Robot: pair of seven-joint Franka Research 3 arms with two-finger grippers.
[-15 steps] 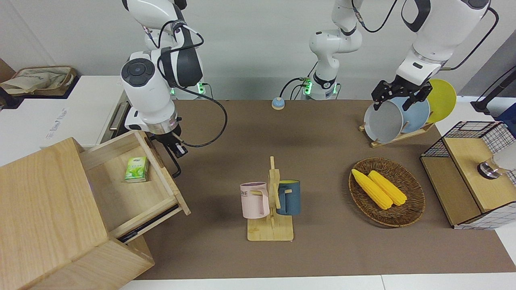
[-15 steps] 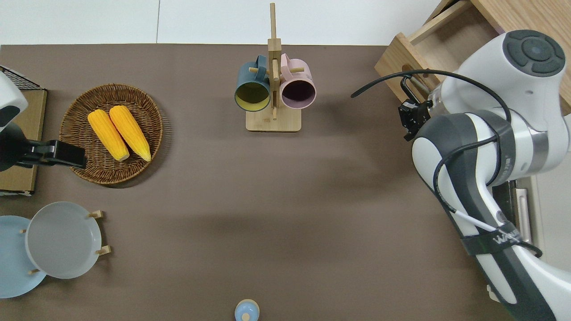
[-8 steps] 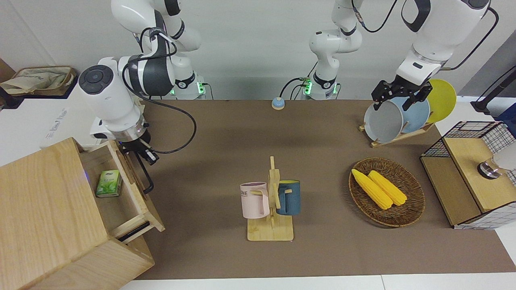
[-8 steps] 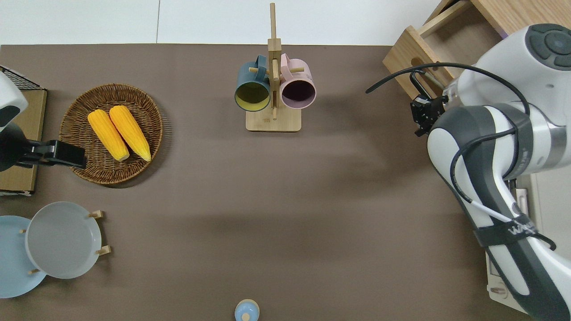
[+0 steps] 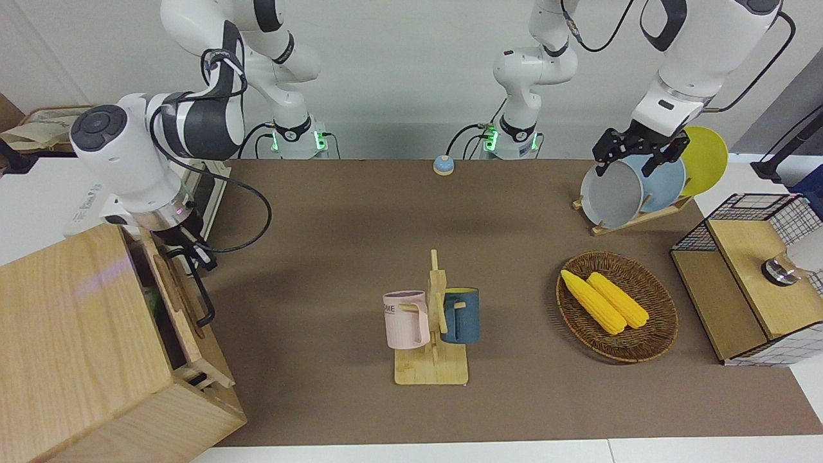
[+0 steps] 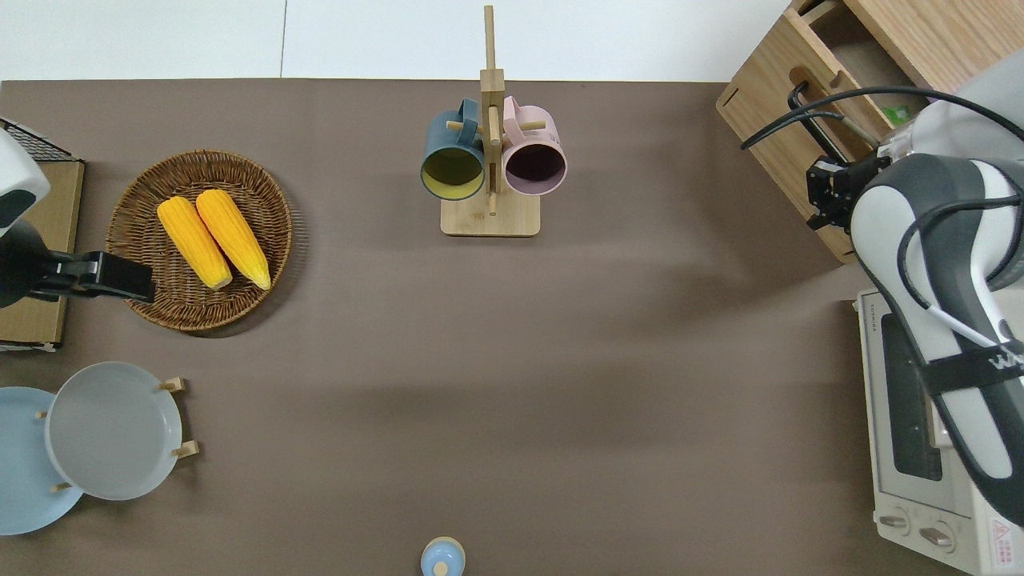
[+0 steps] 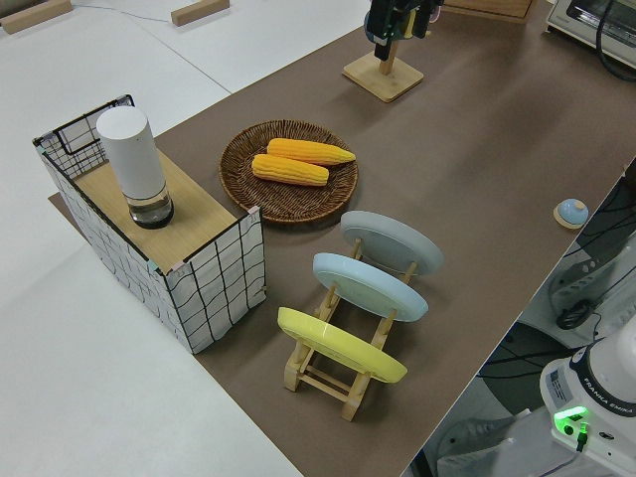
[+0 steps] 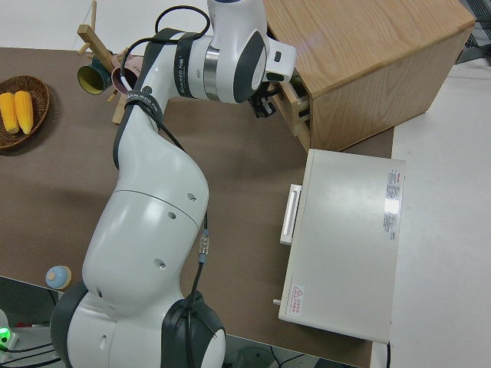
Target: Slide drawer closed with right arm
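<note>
1. Right gripper (image 5: 186,247): located at the centre left of the front view, below the silver wrist ring of the right arm (image 5: 122,154). It is positioned at the robot-side end of the drawer front. Whether its fingers are parted or together cannot be determined; the black gripper body masks them in every view.

2. Handle (image 5: 200,289): a black metal loop running along the drawer front. In the front view its upper end lies at the gripper, and the loop extends down the frame from that point. Contact between gripper and handle appears likely but cannot be confirmed.

3. Drawer (image 5: 183,308): located at the lower left of the front view and the upper right of the overhead view. It is nearly home; a narrow dark gap shows between the drawer front and the cabinet (image 5: 71,334). A sliver of a green item is visible in that gap in the overhead view.

4. Governing relation: the long axis of the drawer front runs diagonally, upper left to lower right in the front view. The closing travel is square to that axis, toward the cabinet body at the left edge of the frame. The gripper is on the open-table side of the front, so the remaining stroke is judged to be a short push toward the cabinet.

5. Risk, as a judgement: the gripper acts near one end of the front, so an off-centre push may skew the drawer.

6. Left gripper (image 5: 633,151): parked.
</note>
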